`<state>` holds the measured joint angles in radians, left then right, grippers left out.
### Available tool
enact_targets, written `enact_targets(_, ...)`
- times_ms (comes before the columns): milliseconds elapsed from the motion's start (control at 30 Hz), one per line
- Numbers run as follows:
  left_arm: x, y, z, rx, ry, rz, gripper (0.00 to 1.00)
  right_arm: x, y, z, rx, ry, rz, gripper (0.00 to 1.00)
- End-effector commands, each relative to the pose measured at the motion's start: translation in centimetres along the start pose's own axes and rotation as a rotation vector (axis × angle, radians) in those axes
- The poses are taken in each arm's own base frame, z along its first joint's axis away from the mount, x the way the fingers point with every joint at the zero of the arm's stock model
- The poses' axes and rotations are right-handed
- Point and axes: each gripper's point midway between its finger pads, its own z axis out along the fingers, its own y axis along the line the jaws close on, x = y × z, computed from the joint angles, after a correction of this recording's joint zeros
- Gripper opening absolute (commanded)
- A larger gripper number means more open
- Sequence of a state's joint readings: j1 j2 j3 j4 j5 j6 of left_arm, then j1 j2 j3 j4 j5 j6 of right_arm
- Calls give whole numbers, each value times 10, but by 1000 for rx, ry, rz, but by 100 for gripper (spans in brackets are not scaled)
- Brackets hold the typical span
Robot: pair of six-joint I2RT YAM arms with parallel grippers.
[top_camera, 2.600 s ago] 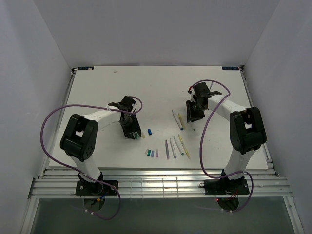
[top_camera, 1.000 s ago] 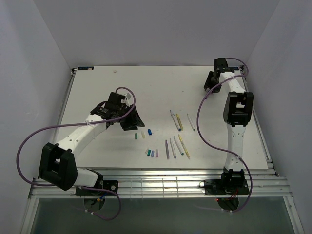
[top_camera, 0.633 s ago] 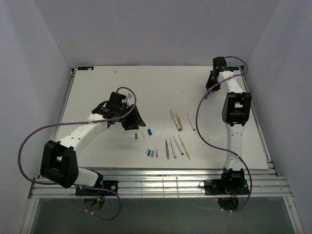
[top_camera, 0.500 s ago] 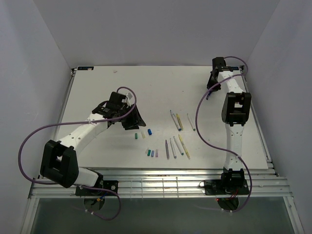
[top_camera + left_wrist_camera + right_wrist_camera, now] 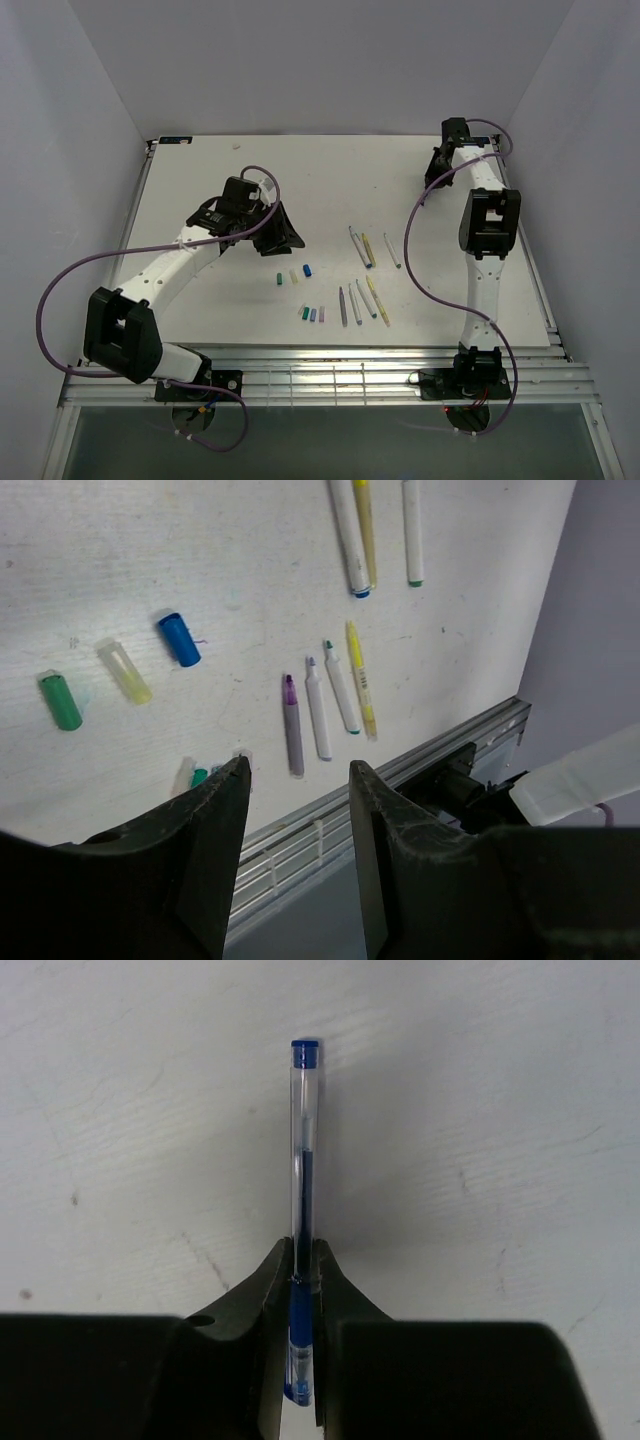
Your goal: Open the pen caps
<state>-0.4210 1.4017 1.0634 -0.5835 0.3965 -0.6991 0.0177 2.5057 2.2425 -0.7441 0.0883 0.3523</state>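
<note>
Clear, blue-ended pen (image 5: 303, 1160) (green cap (image 5: 60, 701), blue cap (image 5: 180, 639)).

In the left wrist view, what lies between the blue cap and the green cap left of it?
A pale yellow cap, touching neither the blue cap nor the green cap, in the left wrist view.

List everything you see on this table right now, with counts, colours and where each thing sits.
far caps: three; green, pale yellow, blue; a row mid-table.
near caps: four; whitish, green, blue, purple; a tighter row nearer the arm bases.
far pens: three; whitish and yellow; right of the far caps.
near pens: four; grey-purple, two white, yellow; right of the near caps.
clear pen: one; blue ink; gripped, far right of the table.
table: one; white.
cables: purple; looping off both arms.
left end effector: open, empty, over the caps.
right end effector: shut on the clear pen.
</note>
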Motion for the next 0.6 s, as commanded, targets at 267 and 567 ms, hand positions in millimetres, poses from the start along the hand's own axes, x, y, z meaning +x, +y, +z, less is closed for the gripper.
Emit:
enact_targets(267,-29,-84,-26,294,-7,40,55,35,110,-198,-490,-62,48,8)
enact_targets(567,-6,-137,-24,442,10,111,59,153,168,-285,-736,53,-64,8)
